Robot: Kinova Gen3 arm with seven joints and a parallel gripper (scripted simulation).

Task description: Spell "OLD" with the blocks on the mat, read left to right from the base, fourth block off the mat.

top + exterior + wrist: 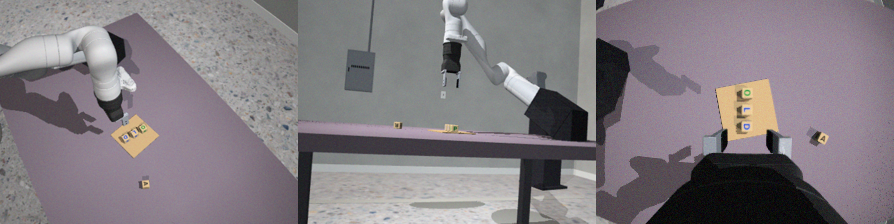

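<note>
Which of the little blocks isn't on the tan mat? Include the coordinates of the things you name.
The block with a black A on top (pixel 145 184) (pixel 398 125) (pixel 823 138); the other three sit in a row on the mat (pixel 135 152) (pixel 468 133) (pixel 763 100).

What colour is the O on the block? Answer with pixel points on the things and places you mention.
The O (pixel 143 127) (pixel 747 93) is green. It shows best in the wrist view.
</note>
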